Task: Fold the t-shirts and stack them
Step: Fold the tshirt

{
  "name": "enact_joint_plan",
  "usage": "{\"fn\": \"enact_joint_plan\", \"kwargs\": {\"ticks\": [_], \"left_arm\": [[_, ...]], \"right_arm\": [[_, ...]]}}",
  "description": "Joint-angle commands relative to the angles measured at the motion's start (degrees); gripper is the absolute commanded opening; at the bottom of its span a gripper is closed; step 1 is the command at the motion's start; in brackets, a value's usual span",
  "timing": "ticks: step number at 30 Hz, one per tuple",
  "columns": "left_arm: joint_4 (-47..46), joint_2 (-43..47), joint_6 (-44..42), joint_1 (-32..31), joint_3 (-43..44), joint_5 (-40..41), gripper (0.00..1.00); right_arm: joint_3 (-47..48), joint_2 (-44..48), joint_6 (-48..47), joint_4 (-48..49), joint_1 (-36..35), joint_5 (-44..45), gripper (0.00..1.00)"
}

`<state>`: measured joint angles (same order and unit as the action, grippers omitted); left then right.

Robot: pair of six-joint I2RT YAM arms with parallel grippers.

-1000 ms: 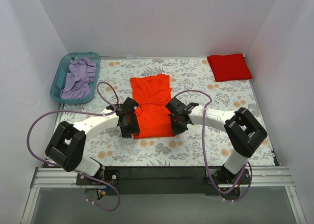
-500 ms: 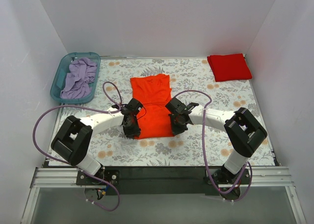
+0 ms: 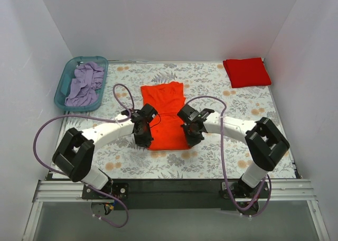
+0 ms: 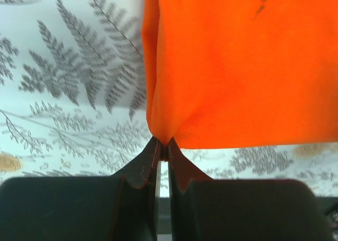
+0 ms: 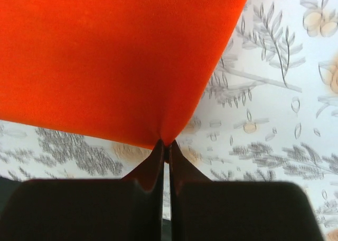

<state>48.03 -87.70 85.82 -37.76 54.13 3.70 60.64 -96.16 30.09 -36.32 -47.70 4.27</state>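
orange t-shirt (image 3: 164,112): smooth cloth, folded oblong.
left gripper (image 4: 163,148): clamped on its 7 o'clock corner.
right gripper (image 5: 165,147): clamped on its 5 o'clock corner.

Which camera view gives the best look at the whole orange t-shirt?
The top external view: it alone shows the orange t-shirt from collar to hem. The left wrist view shows only one near corner pinched in the left pincer; the right wrist view shows only the other near corner, in the right pincer.
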Motion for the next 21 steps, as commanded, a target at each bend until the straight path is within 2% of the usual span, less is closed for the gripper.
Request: {"fn": "enact_joint_plan", "kwargs": {"ticks": [1,5,7,9,11,12,15,16,17,18,21], "left_arm": [[8.04,6.03,2.05,-4.42,1.16,0.96,0.00],[12.52,12.63,11.71,-14.34,-2.35,-0.98,0.00],[14.89,16.83,16.81,-21.54,-4.98,-2.91,0.00],[16.47,19.05,24.45,-28.99,-6.22,-5.88,0.00],[17.44,20.37,30.68,-33.85,-6.41,-6.78,0.00],[18.32,20.38,31.68,-37.09,-5.80,-7.22,0.00],[20.07,20.03,30.30,-37.74,-0.62,-7.75,0.00],[21.39,19.68,29.33,-36.96,1.48,-4.01,0.00],[22.88,19.33,28.10,-35.56,3.94,-1.53,0.00],[24.46,18.63,23.39,-30.67,6.66,-1.16,0.00],[22.56,19.32,17.64,-21.09,8.27,-0.80,0.00]], "right_arm": [[-3.06,6.76,-2.75,-9.11,-1.68,-1.98,0.01],[-11.06,14.67,1.98,-12.63,-8.00,-3.65,0.01],[-14.75,19.94,6.97,-15.00,-13.19,-5.57,0.01],[-16.16,24.17,10.24,-17.11,-18.27,-7.17,0.01],[-15.73,26.28,13.49,-20.44,-20.84,-8.40,0.01],[-14.60,27.50,13.94,-21.68,-22.16,-8.32,0.01],[-10.74,27.34,13.25,-28.53,-22.08,-2.89,0.03],[-6.37,26.82,12.11,-30.11,-21.82,-0.78,0.10],[-4.41,25.33,10.01,-31.52,-21.12,2.64,0.12],[-2.22,24.54,8.43,-33.19,-18.94,3.45,0.13],[4.47,21.63,2.38,-33.73,-13.67,3.72,0.14]]}}
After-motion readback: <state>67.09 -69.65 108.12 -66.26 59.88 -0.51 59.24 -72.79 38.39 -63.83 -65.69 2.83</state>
